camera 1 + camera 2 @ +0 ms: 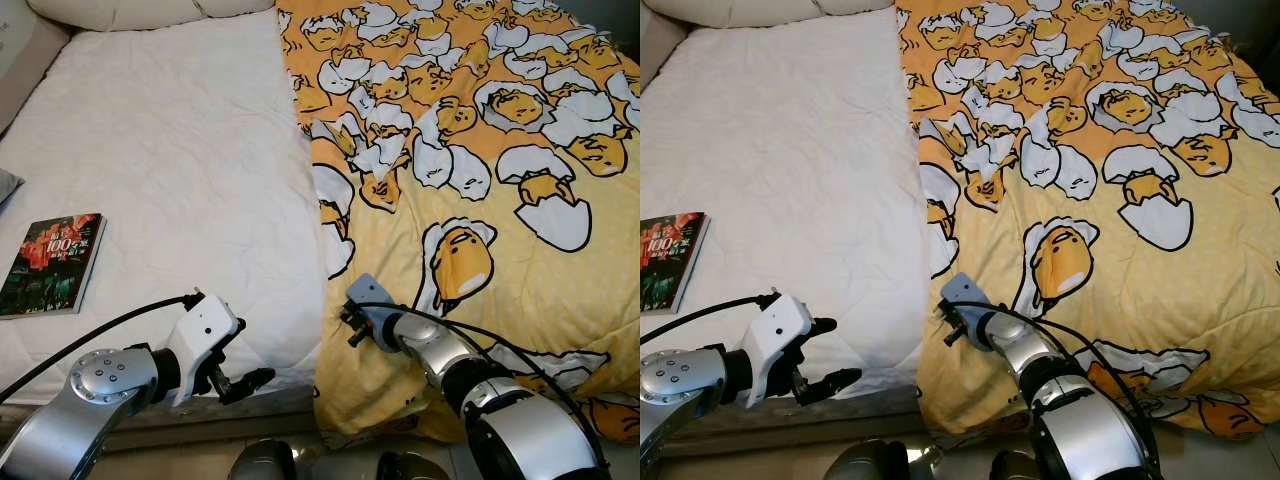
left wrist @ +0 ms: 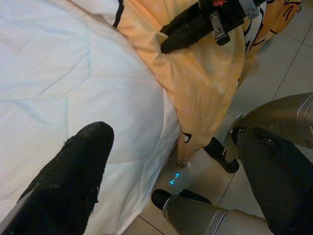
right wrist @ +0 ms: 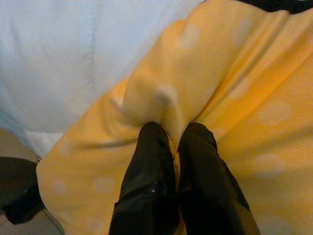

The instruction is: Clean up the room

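Blanket (image 1: 480,150): lying over the bed's 3 o'clock half, yellow with an egg-cartoon print, near edge hanging down toward the floor.
Right gripper (image 3: 174,147): pinching a fold of blanket at its 9 o'clock edge, near the foot of the bed, fingers (image 3: 146,171) clenched tight on the cloth.
Left gripper (image 1: 236,378): hovering at the mattress (image 1: 170,150) corner just beside the blanket's edge, spread wide, grasping nothing.
Book (image 1: 52,264): lying flat on the mattress at 9 o'clock, well apart from both grippers.
Risk: thin pinch likely slipping off under a pull, leaving the blanket bunched.
Risk: dragging cloth across the mattress possibly sweeping the book floorward.
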Motion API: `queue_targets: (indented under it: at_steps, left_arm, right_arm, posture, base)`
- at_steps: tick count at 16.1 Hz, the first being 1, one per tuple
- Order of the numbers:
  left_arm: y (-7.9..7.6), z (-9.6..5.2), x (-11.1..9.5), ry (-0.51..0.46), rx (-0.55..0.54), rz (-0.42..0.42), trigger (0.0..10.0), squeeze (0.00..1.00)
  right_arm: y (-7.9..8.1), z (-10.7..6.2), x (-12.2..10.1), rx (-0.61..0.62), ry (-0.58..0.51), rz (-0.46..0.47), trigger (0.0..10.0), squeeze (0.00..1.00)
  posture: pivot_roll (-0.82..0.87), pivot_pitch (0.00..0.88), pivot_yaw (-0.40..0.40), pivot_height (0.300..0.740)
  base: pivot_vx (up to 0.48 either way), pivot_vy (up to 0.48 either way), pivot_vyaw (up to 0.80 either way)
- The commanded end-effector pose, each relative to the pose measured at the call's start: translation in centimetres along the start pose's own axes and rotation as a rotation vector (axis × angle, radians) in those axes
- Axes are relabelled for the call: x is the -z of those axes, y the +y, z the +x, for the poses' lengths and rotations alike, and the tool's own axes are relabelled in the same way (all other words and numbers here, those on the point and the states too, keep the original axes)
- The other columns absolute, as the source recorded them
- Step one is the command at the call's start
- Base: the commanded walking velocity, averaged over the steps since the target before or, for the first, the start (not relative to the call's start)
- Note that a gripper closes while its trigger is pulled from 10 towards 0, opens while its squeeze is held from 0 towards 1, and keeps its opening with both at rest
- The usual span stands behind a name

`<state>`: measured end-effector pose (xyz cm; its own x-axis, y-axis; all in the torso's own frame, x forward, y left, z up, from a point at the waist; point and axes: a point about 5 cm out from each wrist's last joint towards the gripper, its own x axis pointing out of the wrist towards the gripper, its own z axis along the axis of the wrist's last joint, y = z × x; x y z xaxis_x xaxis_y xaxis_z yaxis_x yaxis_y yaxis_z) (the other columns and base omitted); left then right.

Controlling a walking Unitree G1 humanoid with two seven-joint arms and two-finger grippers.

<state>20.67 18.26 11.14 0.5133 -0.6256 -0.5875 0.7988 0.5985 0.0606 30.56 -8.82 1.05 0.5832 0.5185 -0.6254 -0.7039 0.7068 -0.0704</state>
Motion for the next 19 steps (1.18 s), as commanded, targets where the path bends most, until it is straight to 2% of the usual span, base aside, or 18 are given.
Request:
queue_targets:
  at_steps: [1, 2, 4, 7, 9, 11, 14, 15, 16, 17, 18, 19]
  left_arm:
    - [0.0, -0.4, -0.2, 0.018, 0.003, 0.017, 10.0, 0.00]
    - [0.0, -0.4, -0.3, 0.017, 0.003, 0.018, 10.0, 0.00]
    - [0.0, -0.7, -0.7, 0.011, 0.000, 0.023, 10.0, 0.00]
    - [0.2, -0.6, -0.6, 0.011, 0.001, 0.022, 10.0, 0.00]
    - [0.4, -0.3, -0.7, 0.009, 0.005, 0.023, 10.0, 0.00]
    - [0.2, -0.2, -0.8, 0.009, 0.007, 0.023, 10.0, 0.00]
    - [0.4, 0.3, -0.6, 0.010, 0.012, 0.021, 10.0, 0.00]
    - [0.7, 0.6, -0.5, 0.005, 0.010, 0.024, 10.0, 0.00]
    - [0.8, 0.8, -0.5, -0.001, 0.004, 0.025, 10.0, 0.00]
    - [0.8, 1.3, -0.5, -0.026, -0.025, 0.017, 10.0, 0.00]
    - [0.7, 1.5, -0.5, -0.043, -0.043, 0.004, 10.0, 0.00]
    - [0.8, 1.9, -0.6, -0.078, -0.099, -0.027, 10.0, 0.00]
  right_arm:
    - [0.3, -0.1, 0.4, -0.052, -0.029, 0.069, 0.0, 0.00]
    - [0.3, -0.2, 0.2, -0.074, -0.050, 0.087, 0.0, 0.00]
    - [1.1, -0.6, 0.0, -0.290, -0.123, 0.130, 0.0, 0.00]
    - [1.6, -1.3, 0.5, -0.461, -0.132, 0.108, 0.0, 0.00]
    - [1.8, -2.4, 1.2, -0.636, -0.129, 0.093, 0.0, 0.00]
    - [2.0, -2.8, 1.9, -0.691, -0.104, 0.069, 0.0, 0.00]
    - [3.0, -4.1, 3.8, -0.852, -0.020, 0.030, 0.0, 0.00]
    - [3.0, -4.2, 4.1, -0.821, -0.015, -0.018, 0.0, 0.00]
    - [2.7, -4.0, 4.0, -0.759, -0.031, -0.030, 4.9, 0.00]
    - [1.7, -3.7, 3.3, -0.573, -0.099, -0.006, 10.0, 0.00]
    - [1.1, -3.8, 2.9, -0.505, -0.138, 0.026, 10.0, 0.00]
    - [0.0, -4.1, 2.4, -0.377, -0.207, 0.094, 10.0, 0.02]
  posture:
    - [0.20, 0.131, 0.088, 0.740]
    - [0.20, 0.131, 0.088, 0.740]
    - [0.20, 0.132, 0.088, 0.740]
    - [0.19, 0.129, 0.096, 0.740]
    - [0.19, 0.131, 0.097, 0.740]
    - [0.18, 0.127, 0.097, 0.740]
    - [0.16, 0.092, 0.095, 0.740]
    - [0.14, 0.070, 0.092, 0.740]
    - [0.13, 0.060, 0.088, 0.740]
    - [0.11, 0.026, 0.075, 0.740]
    - [0.10, 0.008, 0.071, 0.740]
    - [0.08, 0.000, 0.064, 0.740]
  base:
    - [0.000, 0.000, 0.00]
    - [0.000, 0.000, 0.00]
    - [0.000, 0.000, 0.00]
    - [0.000, 0.000, 0.00]
    - [0.000, 0.000, 0.00]
    - [0.000, 0.000, 0.00]
    - [0.000, 0.000, 0.00]
    - [0.000, 0.000, 0.00]
    - [0.000, 0.000, 0.00]
    - [0.000, 0.000, 0.00]
    - [0.000, 0.000, 0.00]
    - [0.000, 0.000, 0.00]
